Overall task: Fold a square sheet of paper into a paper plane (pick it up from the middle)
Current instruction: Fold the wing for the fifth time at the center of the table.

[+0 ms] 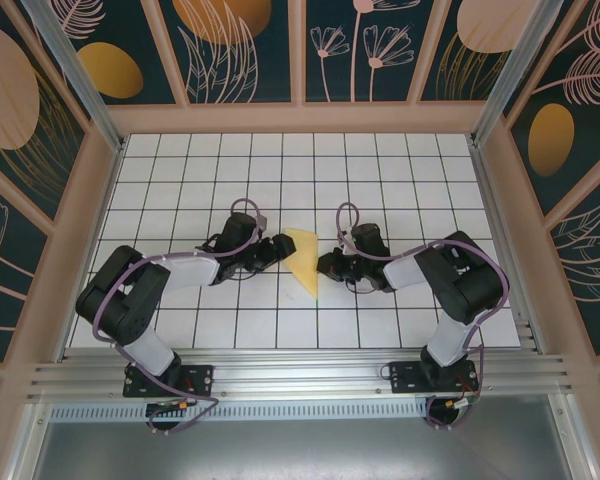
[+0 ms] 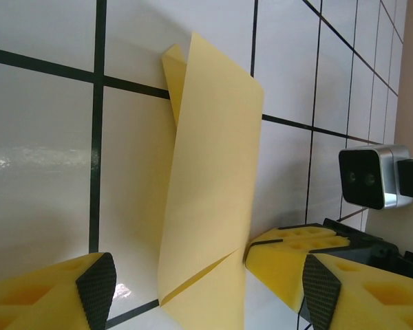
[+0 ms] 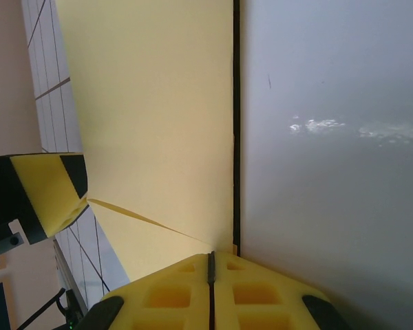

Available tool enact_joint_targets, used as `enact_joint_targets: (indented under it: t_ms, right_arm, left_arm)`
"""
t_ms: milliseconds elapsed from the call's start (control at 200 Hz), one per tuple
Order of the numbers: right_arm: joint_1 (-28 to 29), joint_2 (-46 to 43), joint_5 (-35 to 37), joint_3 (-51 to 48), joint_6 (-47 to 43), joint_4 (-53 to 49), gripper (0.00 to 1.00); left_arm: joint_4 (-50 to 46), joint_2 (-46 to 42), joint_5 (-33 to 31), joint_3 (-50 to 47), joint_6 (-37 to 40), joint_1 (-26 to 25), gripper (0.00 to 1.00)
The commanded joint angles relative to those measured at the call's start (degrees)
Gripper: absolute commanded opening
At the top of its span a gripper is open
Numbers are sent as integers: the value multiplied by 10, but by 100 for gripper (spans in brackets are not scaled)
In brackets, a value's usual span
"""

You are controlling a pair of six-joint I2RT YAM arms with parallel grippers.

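The left fingers [image 1: 279,246] and right fingers [image 1: 330,265] flank the yellow paper [image 1: 305,262] closely; far rows of the table [image 1: 280,160] lie open.

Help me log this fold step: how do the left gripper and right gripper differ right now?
The left gripper is open, fingers spread either side of the yellow paper; the right gripper is shut, pads together. The left gripper seems clear of the paper; the right gripper's tip meets its edge, apparently pinching it. Both have yellow fingers with black pads.
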Motion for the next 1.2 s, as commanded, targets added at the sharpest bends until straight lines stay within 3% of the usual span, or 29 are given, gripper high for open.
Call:
enact_joint_targets:
  t_ms: [0,370,646,771,916,1066,1191]
  right_arm:
    - [4,23,23,-6,-4,-20,9]
    - [3,30,35,0,-5,-34,9]
    - [3,12,50,6,-12,-40,11]
    - [8,-11,73,20,-28,-63,14]
    - [32,-61,142,36,-57,-116,20]
    - [78,-139,266,22,-76,-156,27]
    - [137,-203,374,-30,-118,-119,34]
  left_arm:
    - [-8,15,16,18,-18,0,74]
    - [14,64,75,40,-23,-8,52]
    - [18,85,89,49,-44,-10,18]
    - [19,80,80,44,-60,-11,7]
    - [19,63,54,32,-83,-13,4]
    - [23,51,37,23,-106,-15,2]
    - [22,47,32,25,-113,-18,3]
